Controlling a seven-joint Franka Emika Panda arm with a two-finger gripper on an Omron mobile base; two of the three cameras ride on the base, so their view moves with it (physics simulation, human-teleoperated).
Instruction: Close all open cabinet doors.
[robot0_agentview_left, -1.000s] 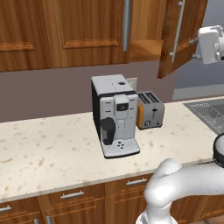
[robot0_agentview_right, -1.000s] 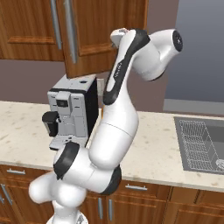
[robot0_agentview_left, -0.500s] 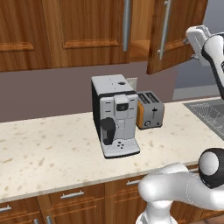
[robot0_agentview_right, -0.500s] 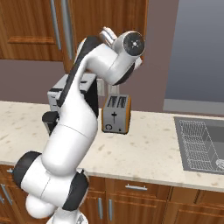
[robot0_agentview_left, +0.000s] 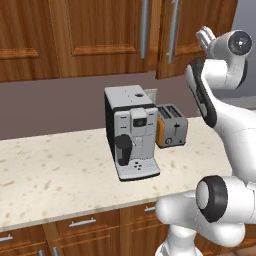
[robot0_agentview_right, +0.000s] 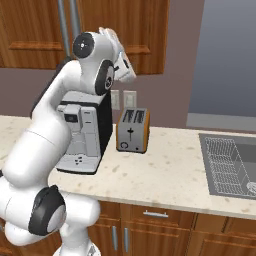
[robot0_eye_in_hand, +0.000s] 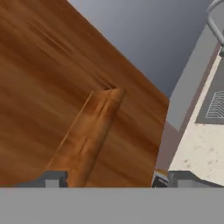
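Two cabinet doors (robot0_agentview_left: 105, 37) on your left sit flush, while the right-hand door (robot0_agentview_left: 192, 35) above the toaster (robot0_agentview_left: 171, 126) hangs just slightly ajar, its lower edge standing proud of its neighbour. Your gripper (robot0_eye_in_hand: 116, 177) presses near its face, jaws spread and holding nothing, so the push looks nearly finished. Below, the coffee machine (robot0_agentview_left: 131, 131) stands on the counter (robot0_agentview_left: 60, 170), clear of the arm.

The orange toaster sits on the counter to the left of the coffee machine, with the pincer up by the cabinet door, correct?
Not quite. The left base view shows the orange toaster to the right of the coffee machine, not the left. The pincer is indeed up by the cabinet door.
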